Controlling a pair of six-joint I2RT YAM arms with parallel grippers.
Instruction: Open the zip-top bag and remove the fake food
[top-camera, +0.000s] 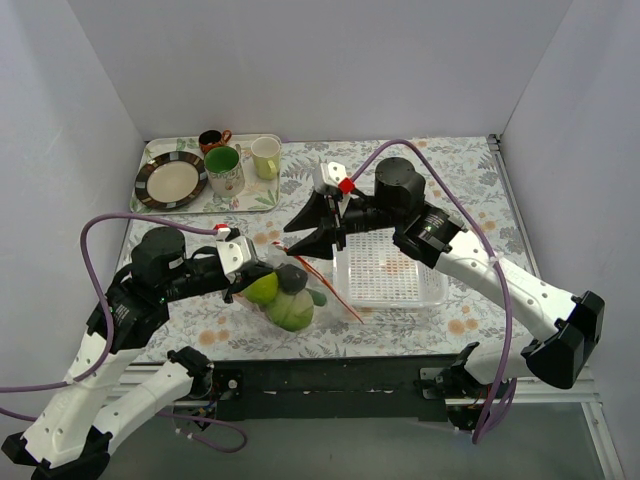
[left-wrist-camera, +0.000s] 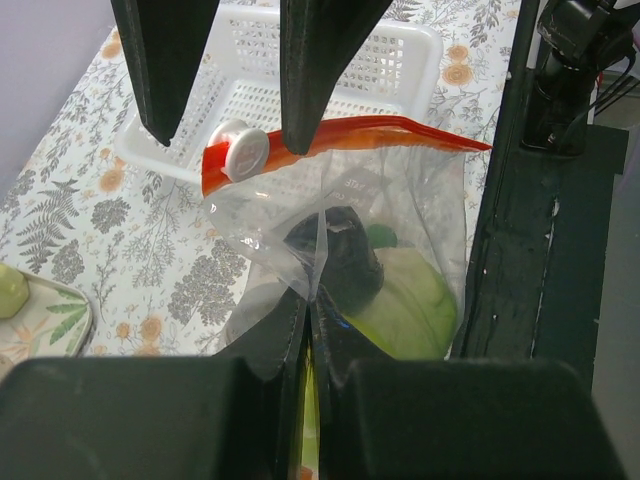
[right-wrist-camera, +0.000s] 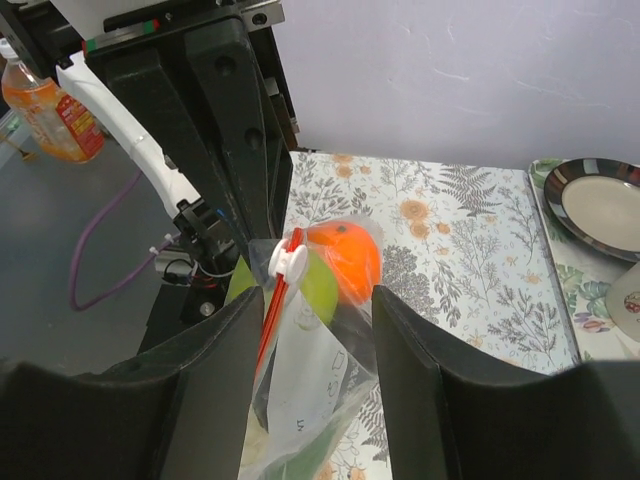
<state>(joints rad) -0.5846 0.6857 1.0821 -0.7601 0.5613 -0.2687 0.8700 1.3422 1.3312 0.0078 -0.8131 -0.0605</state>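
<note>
My 2 arms (top-camera: 500, 275) wear white shells over black joints; a purple cable (top-camera: 130, 216) loops from each, and the black fingers (top-camera: 315, 213) taper to points.

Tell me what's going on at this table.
The left tool is shut on the side of the zip-top bag, pinching the clear plastic. The right tool hangs open around the white slider on the bag's orange-red zip strip. The fake food is inside the bag, not yet taken out. A white basket stands just beyond it.
</note>
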